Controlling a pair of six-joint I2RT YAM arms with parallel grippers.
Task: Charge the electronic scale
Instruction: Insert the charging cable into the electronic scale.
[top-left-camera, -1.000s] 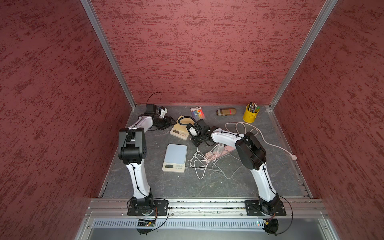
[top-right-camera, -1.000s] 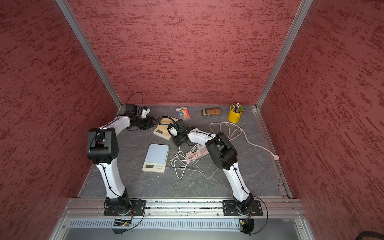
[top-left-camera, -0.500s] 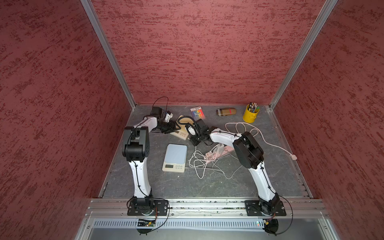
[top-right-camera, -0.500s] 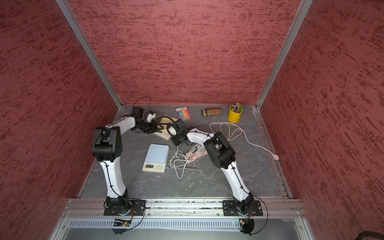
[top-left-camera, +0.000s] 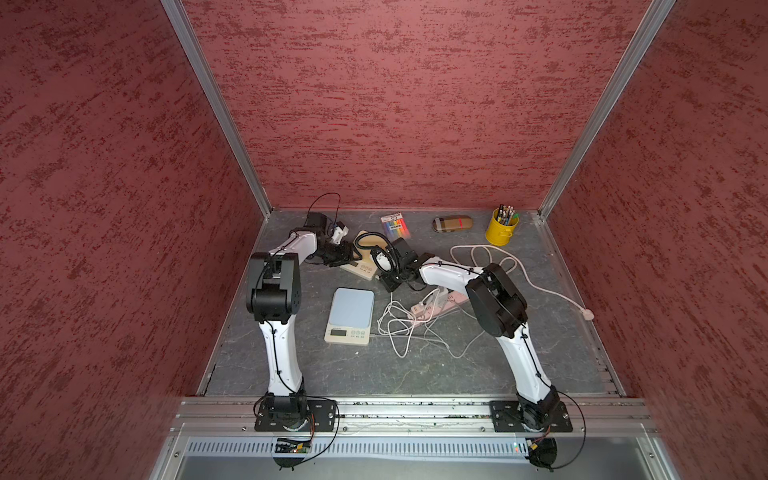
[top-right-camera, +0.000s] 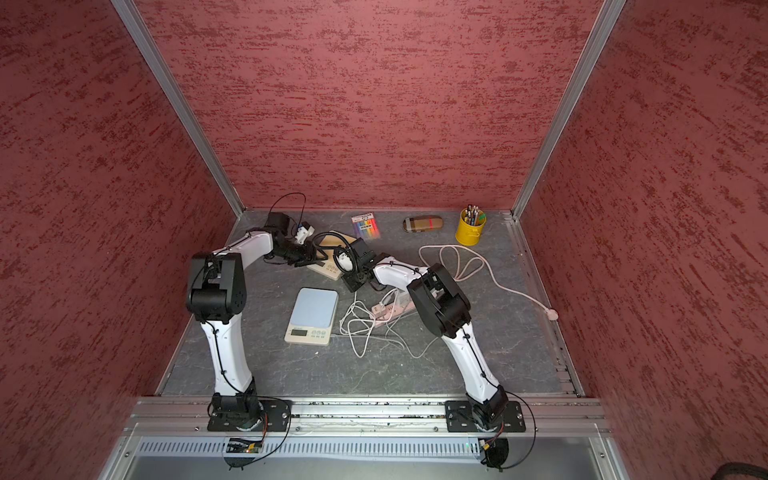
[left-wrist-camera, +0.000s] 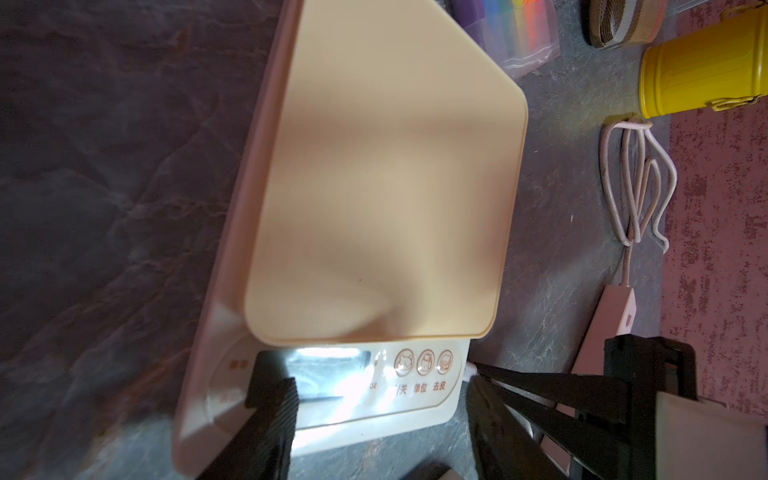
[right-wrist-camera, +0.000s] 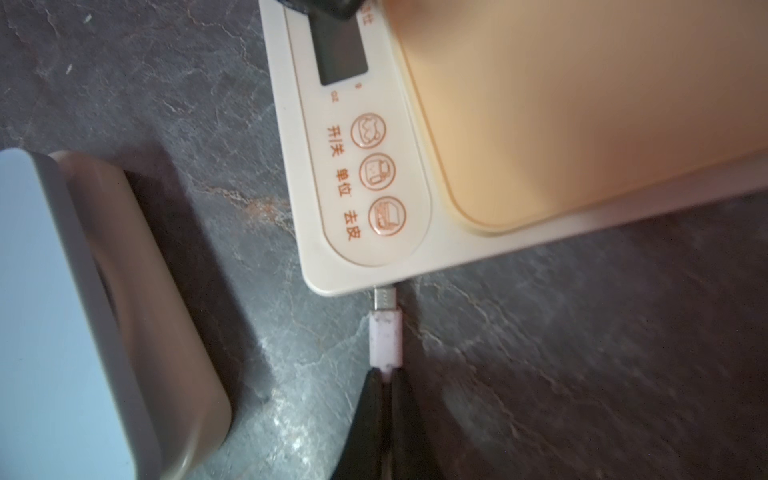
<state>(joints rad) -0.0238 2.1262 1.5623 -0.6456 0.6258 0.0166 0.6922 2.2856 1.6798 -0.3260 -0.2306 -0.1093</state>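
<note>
- The grey stone-patterned tabletop (top-left-camera: 415, 374) carries two scales. Going by where the plug is aimed, the task's one is the cream rectangular plastic scale with a beige platform (right-wrist-camera: 582, 104). It lies toward the back, beyond the white scale with a pale blue platform (top-left-camera: 351, 309).
- The left gripper (left-wrist-camera: 374, 374) has its jaws spread and holds nothing. It sits over the cream scale's control end, one finger across the display and the other just past the corner, likely to steady it.
- The right gripper (right-wrist-camera: 386, 378) is clenched on the pale pink USB plug (right-wrist-camera: 386, 336) at its cable end, so this arm does the inserting.
- The plug's long axis runs square to the scale's side edge, straight ahead of the right gripper. Its bare metal tip (right-wrist-camera: 383, 298) meets that edge by the corner nearest the last of the three buttons.
- The socket is hidden under the rim, so whether the tip is in or only butting the casing cannot be told. The metal shows nearly whole, which suggests a push along the axis is yet to come.
- In both top views the arms cover this junction.
</note>
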